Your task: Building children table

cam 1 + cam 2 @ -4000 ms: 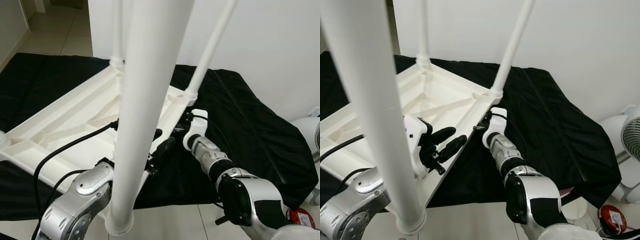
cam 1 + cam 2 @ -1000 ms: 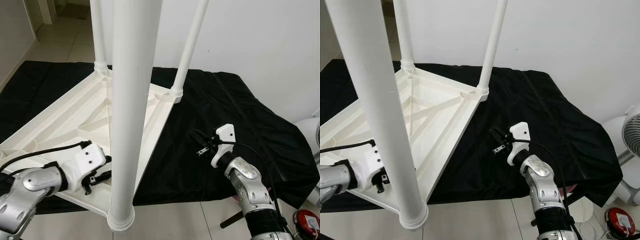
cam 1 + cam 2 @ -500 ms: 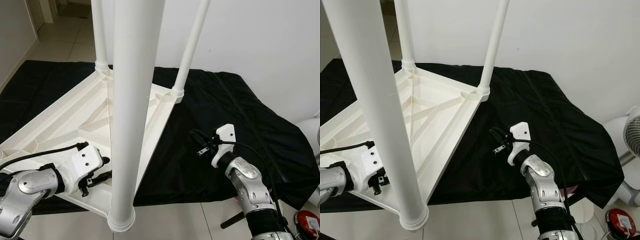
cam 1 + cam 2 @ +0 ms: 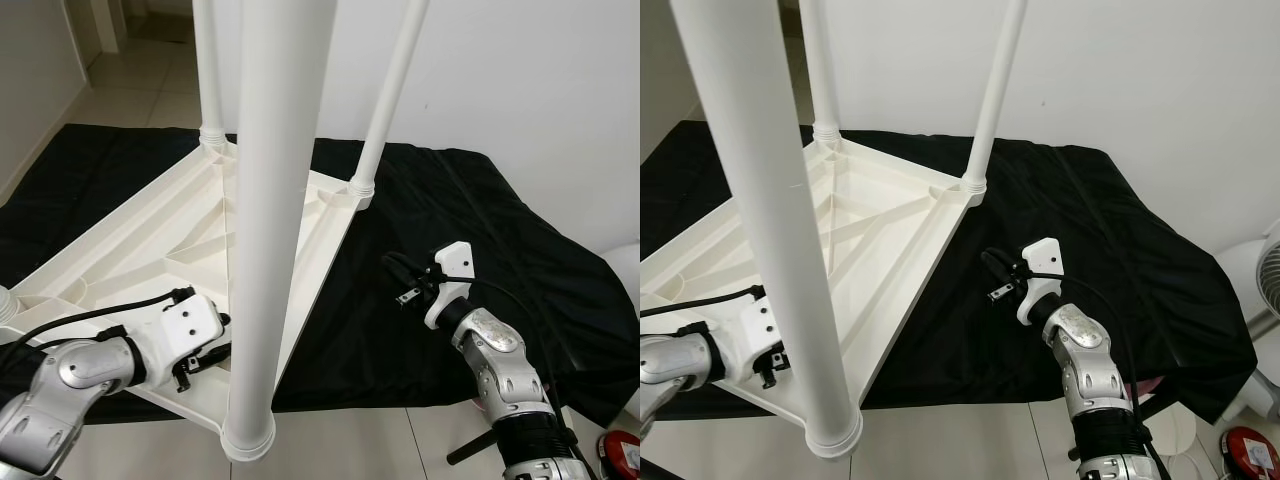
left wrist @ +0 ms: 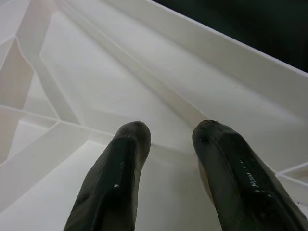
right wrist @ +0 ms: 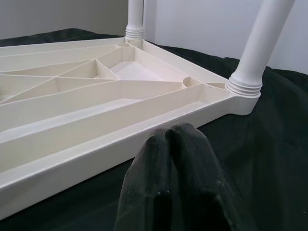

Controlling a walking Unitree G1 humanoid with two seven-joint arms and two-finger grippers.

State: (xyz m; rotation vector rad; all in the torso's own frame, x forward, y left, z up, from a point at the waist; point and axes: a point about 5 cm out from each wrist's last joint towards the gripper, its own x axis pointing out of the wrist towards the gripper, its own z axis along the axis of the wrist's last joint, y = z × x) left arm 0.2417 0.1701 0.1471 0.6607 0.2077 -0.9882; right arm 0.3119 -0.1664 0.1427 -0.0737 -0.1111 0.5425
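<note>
White plastic children's table (image 4: pixel 170 235) lies upside down on black cloth (image 4: pixel 480 230), legs up for assembly. Left claw (image 5: pixel 168 144) spread over its ribbed underside; right claw (image 6: pixel 172 139) pressed together, empty, near the rim.

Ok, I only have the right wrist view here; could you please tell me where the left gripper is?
Observer: The left gripper is over the ribbed underside of the upturned tabletop, near its front corner.
Operator: Thank you. Is it holding anything?
Observer: No, its fingers are apart with nothing between them.
Operator: Is anything close beside it?
Observer: Yes, a third leg stands upright at that front corner, right next to the left gripper.
</note>
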